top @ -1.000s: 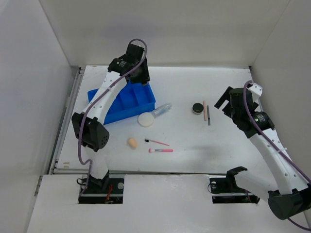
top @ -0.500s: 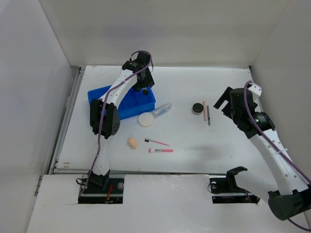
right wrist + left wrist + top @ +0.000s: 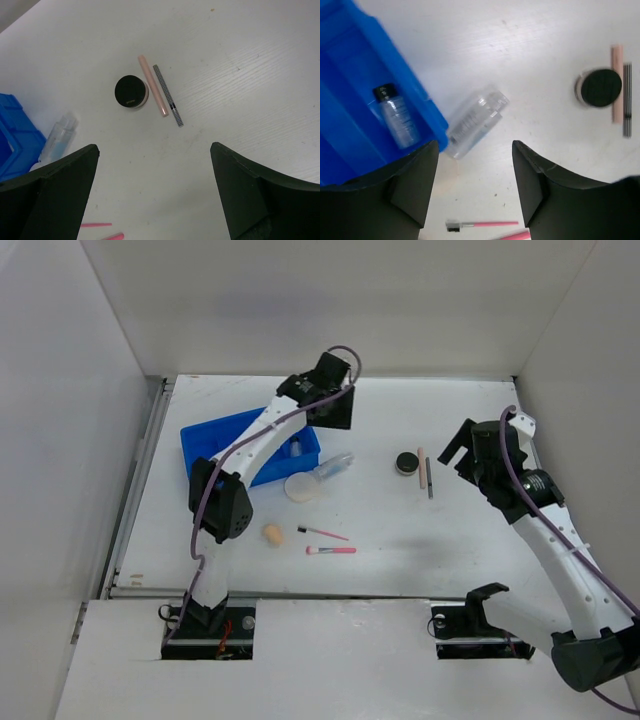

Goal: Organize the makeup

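Note:
Makeup lies across the white table. One clear bottle with a black cap [image 3: 397,117] lies inside the blue tray [image 3: 235,435]. A second clear bottle [image 3: 333,466] lies on the table just right of the tray, beside the white puff [image 3: 300,486]. Nearer the front are the peach sponge [image 3: 271,534] and two pink-handled brushes [image 3: 330,550]. The black jar [image 3: 406,462], beige stick [image 3: 421,468] and dark pencil [image 3: 430,480] sit to the right. My left gripper [image 3: 475,190] hangs open and empty above the table bottle. My right gripper [image 3: 155,195] is open wide, high above the jar [image 3: 131,92].
White walls close the table in at the back, left and right. A metal rail runs along the left edge. The tray's [image 3: 350,100] raised blue wall stands beside the table bottle [image 3: 475,122]. Both arm bases sit at the near edge.
My left arm swung right, from over the tray's back to past its right edge, and its jaws opened wider, leaving a bottle in the tray. The right arm has not moved.

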